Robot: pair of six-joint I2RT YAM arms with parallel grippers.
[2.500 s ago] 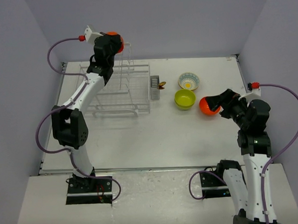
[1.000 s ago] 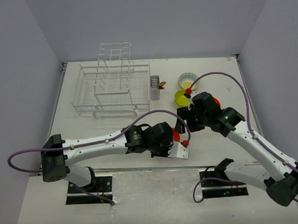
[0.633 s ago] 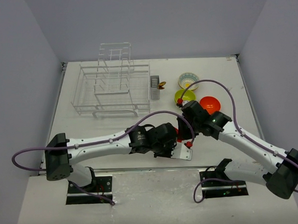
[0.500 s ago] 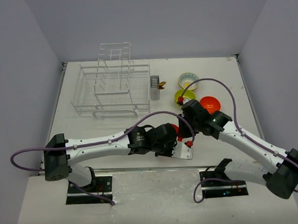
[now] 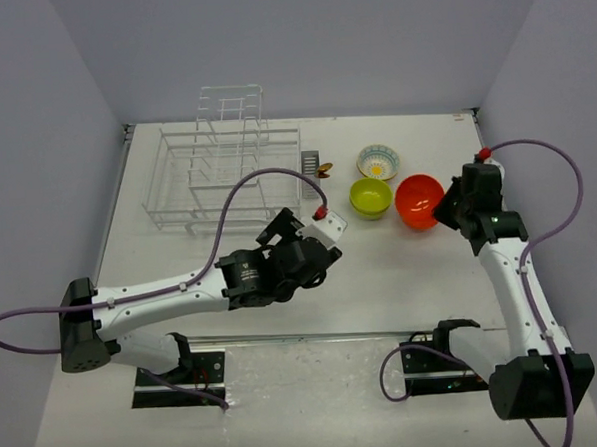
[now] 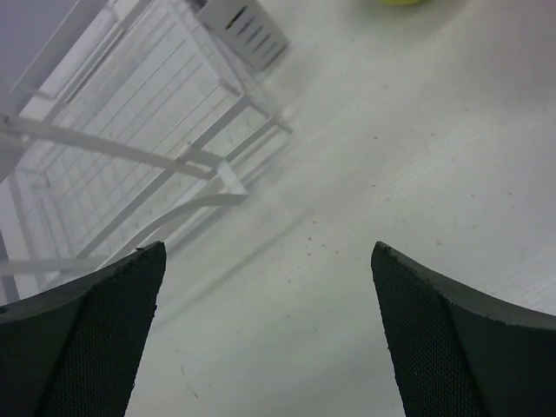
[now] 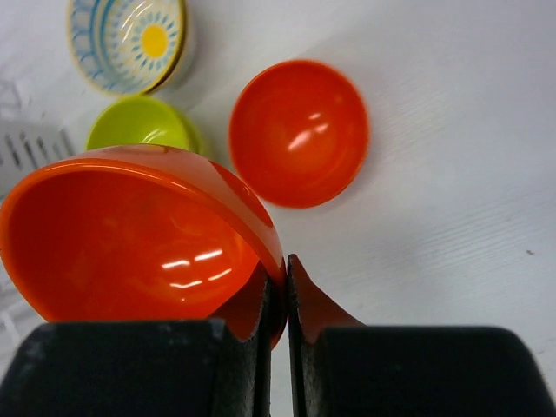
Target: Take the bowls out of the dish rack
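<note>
Right pincer (image 7: 280, 271) clamped on rim of orange bowl (image 7: 130, 234), tilted, above bench (image 7: 452, 217). Beneath it: second orange bowl (image 7: 298, 130), green bowl (image 7: 139, 123), flowered bowl (image 7: 130, 39), close together. Left pincer (image 6: 265, 261) spread wide, well above bench beside rack (image 6: 130, 156).

The left arm (image 5: 162, 296) is raised at the elbow out to the left, with its forearm reaching toward the middle of the table. The left gripper (image 6: 268, 261) is spread wide, with nothing caught between the fingers (image 6: 95, 334). The right arm (image 5: 517, 282) is stood up pretty much straight from its base and bent over at the top. The right gripper (image 7: 278, 291) is pinched tight on the rim of an orange bowl (image 7: 130, 234), pads nearly touching.
</note>
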